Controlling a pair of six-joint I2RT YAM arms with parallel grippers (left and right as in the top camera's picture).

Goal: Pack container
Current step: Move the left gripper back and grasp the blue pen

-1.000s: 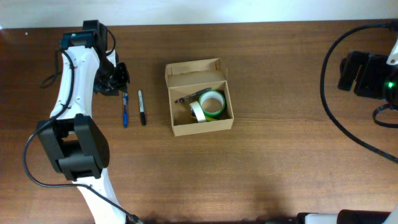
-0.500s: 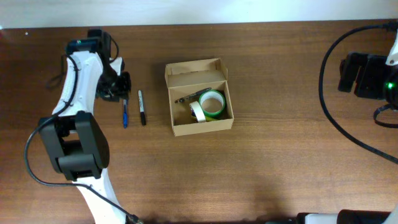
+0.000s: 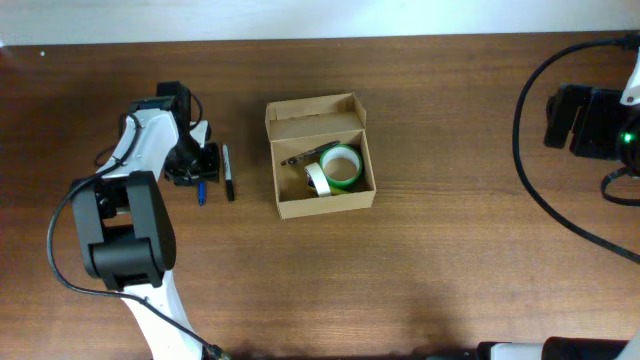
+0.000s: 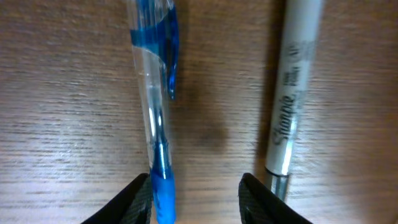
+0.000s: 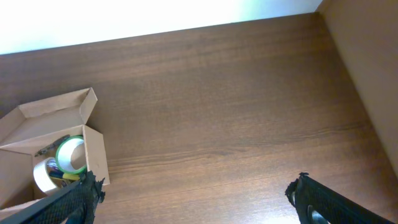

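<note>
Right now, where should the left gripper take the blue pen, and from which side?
Take the blue pen mid-barrel with the left gripper, from straight above, fingers across its thin width: it lies flat on the table, and the gap to the Sharpie marker leaves room for one finger.

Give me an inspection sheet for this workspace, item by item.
Surface: brown wooden table, no spill seen.
Job's things: container open, flap up. Inside are a green tape roll, a pale tape roll and a dark pen.
Clutter: blue pen and marker lie side by side on the table, left of the container.
Tools: left tool open, low over the blue pen, nothing gripped. Right tool wide open, empty, right of the container.
Cables: black cable loops over the table's right side.
Surroundings: white band beyond the far edge, nothing else seen.
</note>
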